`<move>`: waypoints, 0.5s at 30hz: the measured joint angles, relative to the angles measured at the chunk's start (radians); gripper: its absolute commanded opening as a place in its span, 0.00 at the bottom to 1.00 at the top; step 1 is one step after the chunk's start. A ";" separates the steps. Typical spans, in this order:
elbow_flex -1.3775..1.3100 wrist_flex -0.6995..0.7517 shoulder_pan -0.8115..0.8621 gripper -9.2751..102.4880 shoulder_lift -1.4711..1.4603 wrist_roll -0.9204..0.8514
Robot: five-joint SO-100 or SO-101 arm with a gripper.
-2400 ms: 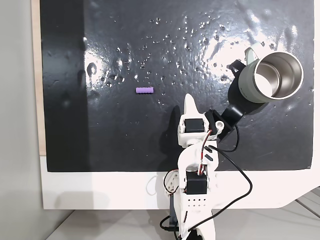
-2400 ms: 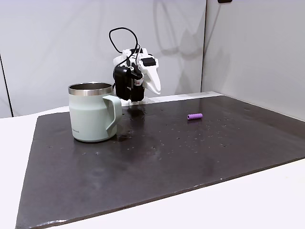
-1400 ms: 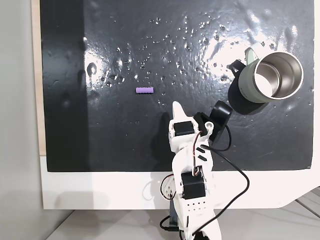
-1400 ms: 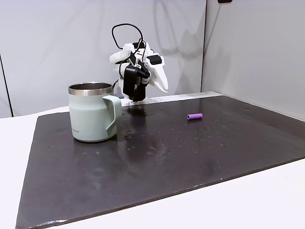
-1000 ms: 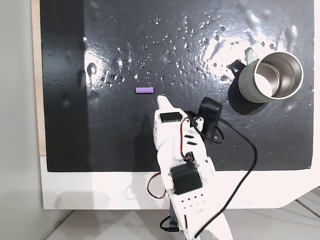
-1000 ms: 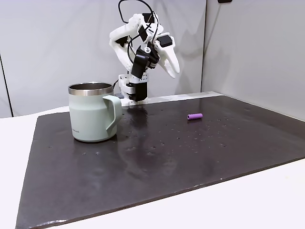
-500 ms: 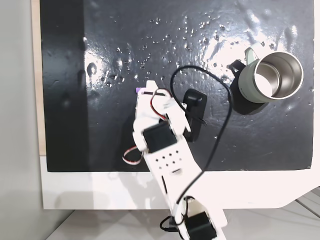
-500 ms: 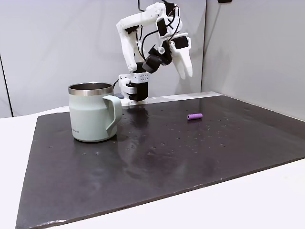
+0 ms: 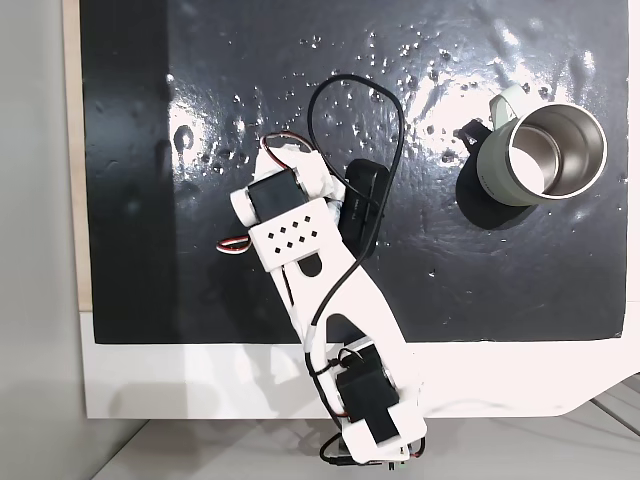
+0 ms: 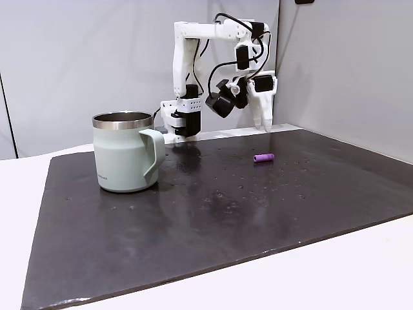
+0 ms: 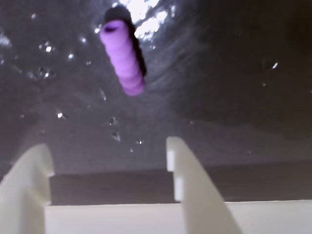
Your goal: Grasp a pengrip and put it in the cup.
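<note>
The light-purple ribbed pengrip (image 11: pixel 123 56) lies on the black mat, in the upper left of the wrist view, ahead of my fingers. In the side fixed view the pengrip (image 10: pixel 263 157) rests on the mat with my gripper (image 10: pixel 264 128) hanging just above it, pointing down. My gripper (image 11: pixel 107 146) is open with nothing between its white fingers (image 11: pixel 183 168). In the top-down fixed view my arm covers the pengrip. The grey-green cup (image 9: pixel 545 150) stands upright at the right, steel inside showing; from the side, the cup (image 10: pixel 126 155) stands far left of the gripper.
A shiny black mat (image 9: pixel 450 280) with small bright specks covers the white table (image 9: pixel 200 375). My arm's base (image 10: pixel 184 116) stands at the table's back edge, behind the cup. A black cable (image 9: pixel 330 90) loops over the mat above the arm.
My arm has swung away from the cup side, stretched out across the mat and tipped its gripper downward over the pengrip. Pengrip and cup have stayed put.
</note>
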 measured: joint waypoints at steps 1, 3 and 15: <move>-0.002 -0.003 -0.002 0.30 -0.015 -0.002; -0.002 -0.021 -0.012 0.30 -0.043 -0.002; -0.003 -0.040 -0.066 0.30 -0.138 0.008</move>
